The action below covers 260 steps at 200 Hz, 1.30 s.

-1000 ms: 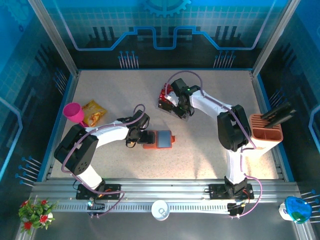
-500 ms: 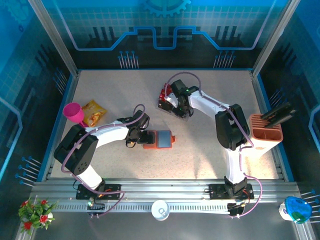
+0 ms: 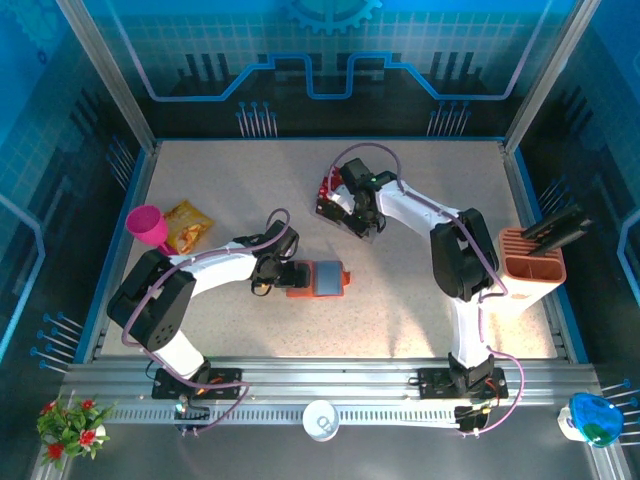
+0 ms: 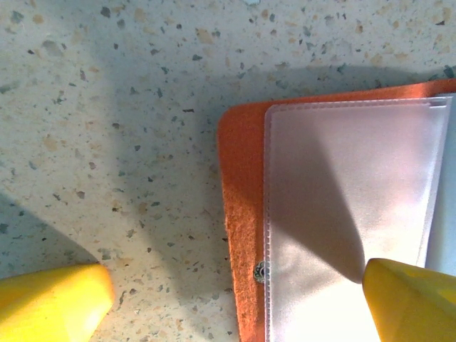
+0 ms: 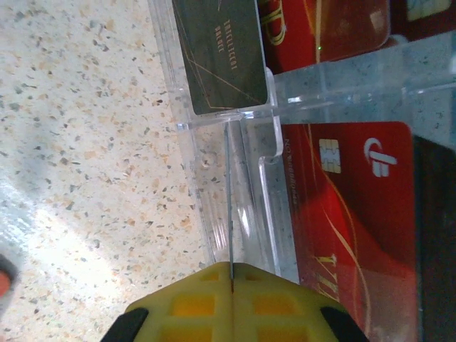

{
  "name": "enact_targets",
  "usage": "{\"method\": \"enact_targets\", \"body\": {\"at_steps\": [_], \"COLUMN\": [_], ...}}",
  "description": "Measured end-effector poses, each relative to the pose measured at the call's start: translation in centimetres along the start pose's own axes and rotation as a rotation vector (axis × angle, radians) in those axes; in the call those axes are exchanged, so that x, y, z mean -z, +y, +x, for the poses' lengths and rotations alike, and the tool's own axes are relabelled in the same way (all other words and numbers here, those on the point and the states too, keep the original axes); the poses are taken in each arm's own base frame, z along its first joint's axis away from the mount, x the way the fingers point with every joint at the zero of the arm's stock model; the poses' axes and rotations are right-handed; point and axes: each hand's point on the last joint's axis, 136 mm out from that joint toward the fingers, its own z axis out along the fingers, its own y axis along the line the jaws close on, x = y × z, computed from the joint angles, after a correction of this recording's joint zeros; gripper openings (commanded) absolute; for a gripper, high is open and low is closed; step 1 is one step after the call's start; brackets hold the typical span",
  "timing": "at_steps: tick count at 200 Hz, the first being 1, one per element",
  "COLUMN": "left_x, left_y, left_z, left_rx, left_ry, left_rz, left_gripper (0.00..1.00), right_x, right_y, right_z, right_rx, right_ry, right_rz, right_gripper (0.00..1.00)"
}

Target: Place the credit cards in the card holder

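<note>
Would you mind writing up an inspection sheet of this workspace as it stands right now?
Surface: speckled beige table, no spills seen.
Job's things: card holder lies open near the middle; red credit cards lie in a clear tray farther back, beside a dark card.
Clutter: pink cup, snack bag, orange rack.
Grippers: left gripper open, straddling the holder's edge; right gripper shut over the tray, whether on a card cannot be told.
Cables: purple cables follow both arms, no snag seen.
Surroundings: blue panelled walls; white cup and flowers on the near rail.
</note>
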Motion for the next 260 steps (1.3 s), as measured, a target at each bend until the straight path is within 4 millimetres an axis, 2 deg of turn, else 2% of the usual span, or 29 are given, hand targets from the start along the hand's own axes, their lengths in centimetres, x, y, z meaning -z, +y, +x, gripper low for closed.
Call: {"method": "enact_targets", "body": {"at_steps": [45,75,95,114,182,206,260], "left_x": [0.3,0.3,0.4,0.4,0.6,0.7,1.6], "left_y": [-0.2,-0.2,-0.2,-0.1,-0.2,-0.2,-0.2], "left_z": [-0.1,0.0,0.0,-0.1,-0.2,-0.6,-3.3], "left_rx": [0.0,0.0,0.0,-0.001,-0.002,-0.003,-0.003], "left_ry": [-0.004,-0.003,-0.003,-0.004,0.003,0.002,-0.073], "left_rz": [0.012,0.015,0.01,0.004,-0.007,-0.018,-0.062], "left_gripper": [0.95,0.95,0.95,0.95,0.96,0.97,0.97], "right_x": [4.7,8.4,9.8,9.8,6.9,7.1,8.1], "right_y": [0.2,0.6,1.5,2.9,8.2,9.2,10.7], "right_z": [-1.8,-3.1,-3.5,-3.1,0.0,0.5,1.1], "right_rx": [-0.033,-0.154,-0.253,-0.351,-0.684,-0.745,-0.794], "right_ry": [-0.112,-0.223,-0.288,-0.32,-0.337,-0.345,-0.369], "right_rz": [-0.004,-0.051,-0.117,-0.195,-0.477,-0.541,-0.62], "right_gripper": [0.0,0.0,0.0,0.0,0.0,0.0,0.0]}}
